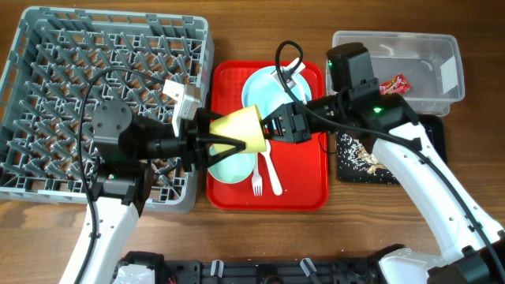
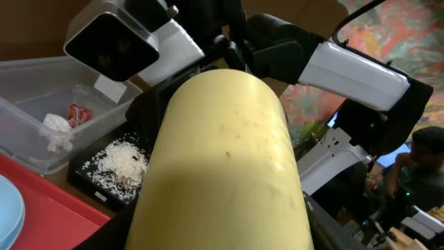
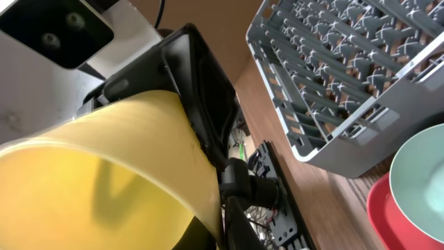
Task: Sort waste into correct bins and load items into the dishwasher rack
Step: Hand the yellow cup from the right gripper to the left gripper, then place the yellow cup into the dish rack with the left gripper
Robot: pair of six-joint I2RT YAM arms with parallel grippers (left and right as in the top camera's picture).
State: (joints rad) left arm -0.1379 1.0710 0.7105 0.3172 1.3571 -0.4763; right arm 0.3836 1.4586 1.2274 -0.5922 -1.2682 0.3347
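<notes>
Over our wood-grain desk (image 1: pixel 252 237), left jaws pinch the smooth, tapered yellow-green cup (image 1: pixel 241 128); whether right jaws grip it, we cannot tell.

Fixed above the table (image 1: pixel 260 24), looking straight down, far enough off to take in rack (image 1: pixel 102 79), red tray (image 1: pixel 304 189), clear tub (image 1: pixel 426 67) and black tray (image 1: pixel 436 138) at once. On the left wrist, facing out along its jaws, near enough to be filled by the cup (image 2: pixel 222 160) between them; tub and black tray beyond the jaw tips. On the right wrist, facing the opposite way, equally near, peering into the cup's mouth; rack beyond the jaw tips. Shared by all 3: the cup.
</notes>
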